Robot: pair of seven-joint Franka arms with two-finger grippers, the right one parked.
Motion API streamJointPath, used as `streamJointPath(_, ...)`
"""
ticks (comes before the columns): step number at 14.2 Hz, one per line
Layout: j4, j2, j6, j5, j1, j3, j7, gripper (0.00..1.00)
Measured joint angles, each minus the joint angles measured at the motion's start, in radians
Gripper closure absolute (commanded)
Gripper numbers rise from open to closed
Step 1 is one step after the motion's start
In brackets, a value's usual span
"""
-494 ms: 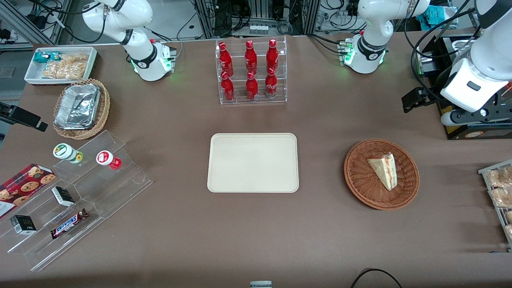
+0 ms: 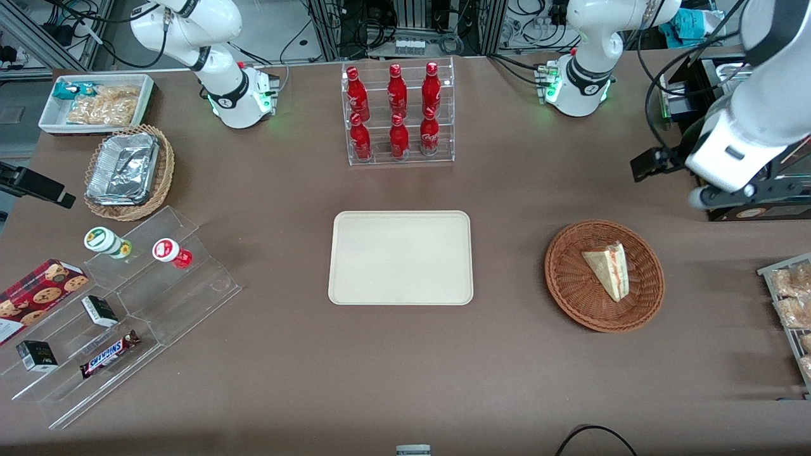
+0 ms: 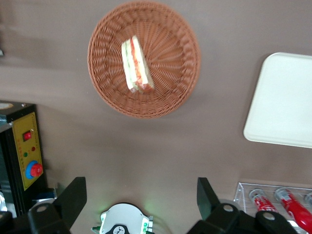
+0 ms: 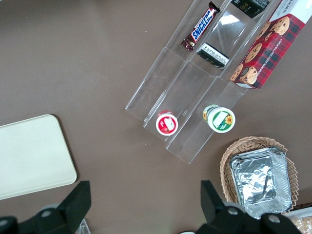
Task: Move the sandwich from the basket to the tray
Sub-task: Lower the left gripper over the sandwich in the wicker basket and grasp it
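Sandwich [image 2: 607, 270], a pale wedge with red-green filling, lies in basket [image 2: 570, 285]; gripper [image 3: 141, 195] hangs above, spread wide, empty.

1. Bottle rack [image 2: 399, 114], top middle of the front frame: six red bottles [image 2: 397, 88] in two rows.
2. White snack bin [image 2: 49, 111], upper corner at the parked arm's end.
3. Tan basket [image 2: 166, 166] with foil trays [image 2: 123, 168], just below the bin.
4. Clear stepped stand [image 2: 184, 304], lower corner at the same end: two capped cups [image 2: 104, 240], a Snickers bar [image 2: 109, 353], two dark boxes [image 2: 99, 310]; a cookie box [image 2: 38, 294] beside it.
5. Wire rack [image 2: 765, 273] of bagged snacks, at the frame edge by the working arm's end.
6. Black control box [image 3: 27, 151] with a red button.
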Motion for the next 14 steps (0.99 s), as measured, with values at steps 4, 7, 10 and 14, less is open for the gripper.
streamJointPath(4,-0.213,0.059,0.239,0.003,0.014,0.046,-0.003,0.00)
streamJointPath(7,-0.298,0.145,0.371,0.003,0.018,0.070,-0.077,0.00)
streamJointPath(10,-0.312,0.241,0.519,0.003,0.046,0.083,-0.240,0.00)
streamJointPath(14,-0.377,0.310,0.693,0.003,0.049,0.082,-0.322,0.00)
